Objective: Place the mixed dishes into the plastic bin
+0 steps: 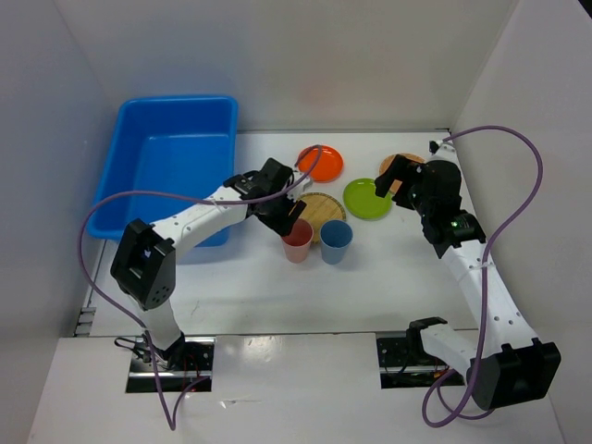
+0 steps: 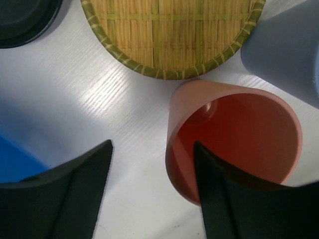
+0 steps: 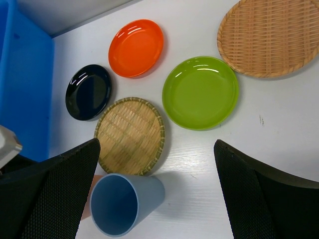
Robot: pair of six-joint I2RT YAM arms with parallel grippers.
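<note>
The left gripper stood spread, its fingers straddling the near wall of the pink cup, not yet pinching. The cup stood upright on the table just beside the blue cup, with the plastic bin off to the left. Next, I'd judge, it needed a squeeze on the wall and then a lift. The right gripper hung wide open above the lime green plate.

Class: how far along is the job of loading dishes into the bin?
Done: nothing; the blue plastic bin looks empty. In hand: the open left hand is at the rim of the pink plastic cup. Left: that cup, the blue cup, black round plate, orange plate, lime green plate, two tan woven plates; the right hand hovers open.
</note>
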